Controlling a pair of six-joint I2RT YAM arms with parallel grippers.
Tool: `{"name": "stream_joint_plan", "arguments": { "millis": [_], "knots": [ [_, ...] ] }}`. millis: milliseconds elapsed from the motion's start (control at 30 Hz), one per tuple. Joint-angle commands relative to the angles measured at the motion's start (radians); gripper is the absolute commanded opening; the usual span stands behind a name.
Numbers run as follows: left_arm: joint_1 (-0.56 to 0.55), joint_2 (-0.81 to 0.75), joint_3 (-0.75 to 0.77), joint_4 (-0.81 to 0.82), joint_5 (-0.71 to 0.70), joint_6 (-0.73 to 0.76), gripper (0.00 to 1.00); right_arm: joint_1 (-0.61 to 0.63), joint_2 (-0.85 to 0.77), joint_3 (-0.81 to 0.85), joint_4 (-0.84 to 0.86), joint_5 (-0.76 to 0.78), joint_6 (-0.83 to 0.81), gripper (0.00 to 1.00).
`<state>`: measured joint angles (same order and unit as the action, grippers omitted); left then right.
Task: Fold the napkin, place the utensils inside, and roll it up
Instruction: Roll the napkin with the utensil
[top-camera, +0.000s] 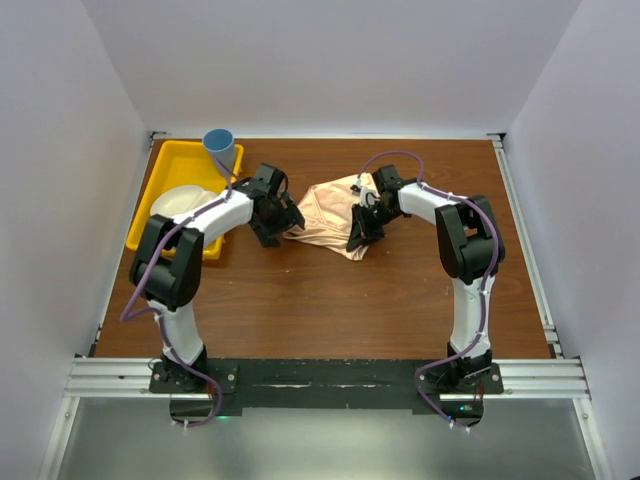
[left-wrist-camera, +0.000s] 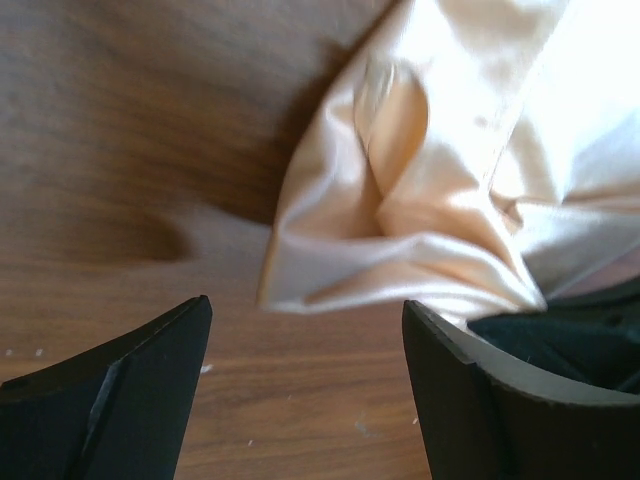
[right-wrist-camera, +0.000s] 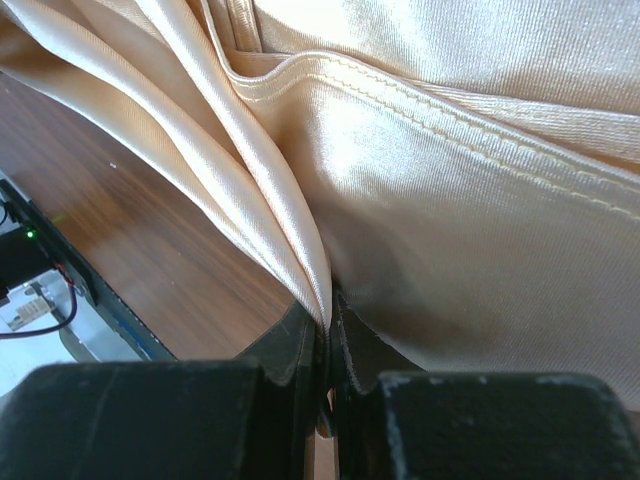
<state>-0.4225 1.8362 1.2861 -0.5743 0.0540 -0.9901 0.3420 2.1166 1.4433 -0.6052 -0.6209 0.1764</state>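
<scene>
In the overhead view, a yellow tray (top-camera: 146, 215) is seen at the upper left of the frame. A white plate (top-camera: 183, 201) lies in it, and a blue cup (top-camera: 219, 141) stands at its upper right corner. Just right of the tray, the left gripper (top-camera: 288, 222) is positioned low near the wooden table (top-camera: 320, 300), beside the left edge of the napkin (top-camera: 325, 215). In the left wrist view its jaws are shown wide apart with nothing between them, and a crumpled corner of the napkin is seen just beyond the fingers (left-wrist-camera: 130, 400). The napkin is bunched near the centre of the overhead frame, between the two grippers. At its lower right edge the right gripper (top-camera: 360, 238) is found. In the right wrist view its jaws are pressed together on a pinched fold of the napkin.
</scene>
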Motion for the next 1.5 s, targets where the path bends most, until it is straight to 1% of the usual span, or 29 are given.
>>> {"name": "stream_joint_plan", "arguments": {
  "millis": [0,33,133,167,233,267,300,333,367,433,467,567,633,733,867,1067,1167,1233,1300,1367,1433,1467],
  "knots": [
    [0.027,0.08,0.102,0.014,-0.023,-0.061,0.82,0.008,0.065,-0.021,0.013,0.113,-0.051,0.06],
    [0.031,0.093,0.12,0.017,-0.014,-0.064,0.82,0.008,0.065,-0.02,0.013,0.113,-0.052,0.06],
    [0.039,0.136,0.151,0.017,0.007,-0.074,0.73,0.008,0.068,-0.015,0.009,0.122,-0.055,0.06],
    [0.041,0.143,0.154,0.017,0.013,-0.076,0.62,0.009,0.069,-0.011,0.004,0.13,-0.063,0.06],
    [0.044,0.133,0.145,0.024,0.027,-0.076,0.52,0.009,0.066,-0.008,0.001,0.138,-0.064,0.06],
    [0.044,0.129,0.141,0.03,0.035,-0.074,0.45,0.009,0.066,-0.009,0.005,0.138,-0.063,0.06],
    [0.044,0.123,0.134,0.034,0.041,-0.074,0.41,0.011,0.066,-0.011,0.011,0.136,-0.06,0.06],
    [0.045,0.115,0.127,0.039,0.053,-0.074,0.35,0.011,0.066,-0.012,0.015,0.13,-0.058,0.06],
    [0.047,0.112,0.125,0.042,0.059,-0.074,0.2,0.011,0.068,-0.012,0.016,0.13,-0.055,0.06],
    [0.05,0.116,0.128,0.047,0.076,-0.067,0.04,0.018,0.068,-0.012,0.016,0.128,-0.055,0.06],
    [0.053,0.121,0.134,0.045,0.086,-0.059,0.0,0.02,0.068,-0.015,0.018,0.125,-0.054,0.06],
    [0.065,0.146,0.168,0.011,0.116,-0.047,0.0,0.028,0.068,-0.026,0.025,0.102,-0.045,0.06],
    [0.07,0.143,0.167,0.017,0.145,-0.044,0.0,0.026,0.063,-0.041,0.036,0.095,-0.026,0.06],
    [0.076,0.13,0.171,-0.001,0.139,-0.013,0.0,0.028,0.06,-0.069,0.058,0.066,-0.009,0.06],
    [0.109,0.11,0.145,-0.009,0.164,-0.025,0.0,0.031,0.059,-0.099,0.082,0.038,0.021,0.06],
    [0.117,0.181,0.251,-0.024,0.159,-0.044,0.0,0.061,0.069,-0.155,0.168,-0.049,0.138,0.05],
    [0.12,0.207,0.289,0.005,0.132,-0.027,0.0,0.065,0.077,-0.181,0.221,-0.079,0.199,0.05],
    [0.129,0.213,0.292,0.053,0.126,-0.022,0.04,0.065,0.08,-0.202,0.248,-0.102,0.25,0.05],
    [0.136,0.222,0.292,0.102,0.128,-0.021,0.11,0.064,0.08,-0.216,0.277,-0.099,0.274,0.04],
    [0.14,0.235,0.301,0.131,0.154,-0.009,0.13,0.064,0.082,-0.219,0.28,-0.089,0.287,0.05],
    [0.139,0.23,0.303,0.148,0.168,0.039,0.21,0.063,0.089,-0.204,0.262,-0.083,0.275,0.05],
    [0.137,0.2,0.285,0.169,0.159,0.06,0.25,0.061,0.092,-0.195,0.249,-0.077,0.267,0.06]
  ]
}}
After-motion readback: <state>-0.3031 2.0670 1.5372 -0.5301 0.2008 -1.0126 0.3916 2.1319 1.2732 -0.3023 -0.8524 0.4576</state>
